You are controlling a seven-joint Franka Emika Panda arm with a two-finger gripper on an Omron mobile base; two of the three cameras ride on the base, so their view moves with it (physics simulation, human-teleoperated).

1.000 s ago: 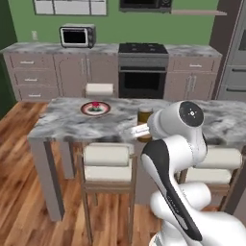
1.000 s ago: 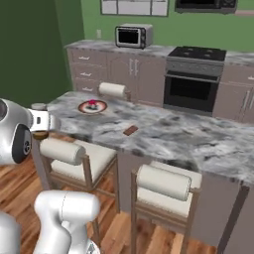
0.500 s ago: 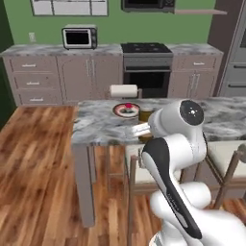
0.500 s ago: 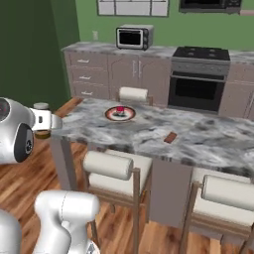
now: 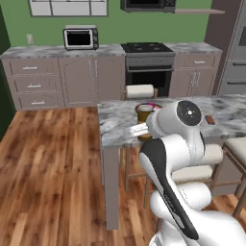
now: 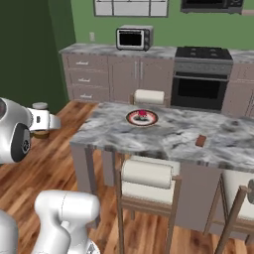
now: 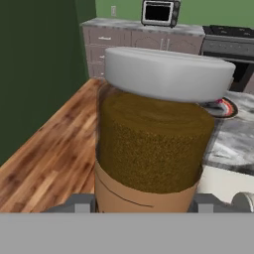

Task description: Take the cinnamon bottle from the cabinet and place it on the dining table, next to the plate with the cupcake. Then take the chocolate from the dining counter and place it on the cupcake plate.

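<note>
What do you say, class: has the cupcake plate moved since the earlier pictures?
No. Only the camera moved, shifting the whole view; the cupcake plate still sits by the dining table's far edge, before the white chair back.

- I see the cinnamon bottle [image 7: 151,149]: brown speckled contents, pale grey lid, tan label band.
- The dining table [image 6: 173,136] top reads grey-white veined marble, with taupe sides.
- The plate [image 6: 142,117] has a dark red-patterned rim.
- The chocolate [image 6: 200,141] is a small brown block.
- Walls are green and the floor is warm reddish-brown wood planks.
</note>
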